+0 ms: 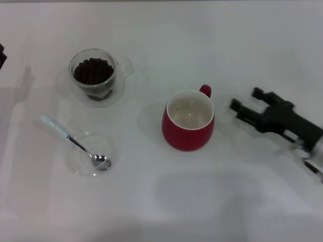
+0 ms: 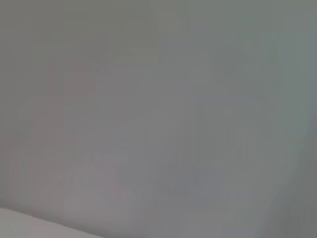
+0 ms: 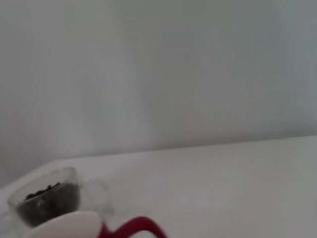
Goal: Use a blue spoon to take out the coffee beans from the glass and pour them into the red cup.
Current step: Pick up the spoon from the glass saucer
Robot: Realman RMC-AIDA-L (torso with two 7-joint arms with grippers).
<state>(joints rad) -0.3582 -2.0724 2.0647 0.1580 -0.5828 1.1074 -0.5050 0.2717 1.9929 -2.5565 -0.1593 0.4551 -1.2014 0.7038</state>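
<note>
On the white counter (image 1: 202, 212) the blue spoon (image 1: 75, 143) lies untouched at the left, its metal bowl in a shallow clear dish (image 1: 91, 154), near the glass (image 1: 96, 75) full of coffee beans (image 1: 93, 70). The red cup (image 1: 188, 120) stands mid-counter, nearly empty. The right gripper (image 1: 244, 107) hovers just beside it, fingers released and holding nothing; the left barely shows, fingers impossible to judge. I judge the spoon's raised pale handle the best place to pinch.
</note>
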